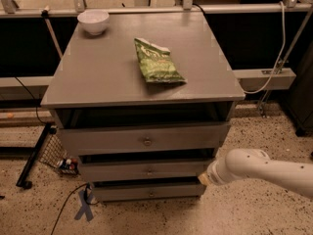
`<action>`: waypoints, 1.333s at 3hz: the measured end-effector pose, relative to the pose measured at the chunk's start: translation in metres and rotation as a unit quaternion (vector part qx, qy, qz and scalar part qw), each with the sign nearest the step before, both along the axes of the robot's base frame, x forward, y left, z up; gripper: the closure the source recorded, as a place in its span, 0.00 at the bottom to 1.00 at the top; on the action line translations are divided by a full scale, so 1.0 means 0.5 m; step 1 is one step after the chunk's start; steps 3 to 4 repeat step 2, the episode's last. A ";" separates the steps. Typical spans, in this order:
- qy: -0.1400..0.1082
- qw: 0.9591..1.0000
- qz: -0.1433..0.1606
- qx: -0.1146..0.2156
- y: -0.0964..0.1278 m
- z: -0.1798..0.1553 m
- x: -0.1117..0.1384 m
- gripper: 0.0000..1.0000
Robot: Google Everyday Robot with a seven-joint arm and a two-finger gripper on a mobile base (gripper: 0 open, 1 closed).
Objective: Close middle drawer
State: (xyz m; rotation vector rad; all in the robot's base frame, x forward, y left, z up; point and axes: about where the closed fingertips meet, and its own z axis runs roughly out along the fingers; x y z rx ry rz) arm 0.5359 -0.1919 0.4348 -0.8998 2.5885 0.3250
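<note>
Closure is the step in hand: the gripper [203, 178] sits at the right end of the middle drawer [122, 171], touching or just beside its front, on a white arm [264, 169] that reaches in from the right. Whether the gripper is spread or closed I cannot tell (its tip is only a small blur against the drawer front).

The middle drawer is the second of three in the grey cabinet [122, 77], between the top drawer [98, 140] and the bottom drawer [127, 193]. It shows a low, wide grey front with a tiny central knob [149, 171]. A dark gap above that front suggests it is not fully home.

The next move, as I judge it, is a steady push straight toward the far side. With contact so far off-centre, the drawer could skew and bind.
</note>
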 end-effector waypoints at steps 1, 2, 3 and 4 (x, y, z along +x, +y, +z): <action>-0.013 0.999 -0.042 0.024 -0.062 0.007 -0.017 1.00; -0.026 0.996 -0.074 0.047 -0.120 0.017 -0.033 1.00; -0.026 0.996 -0.074 0.047 -0.120 0.017 -0.033 1.00; -0.026 0.996 -0.074 0.047 -0.120 0.017 -0.033 1.00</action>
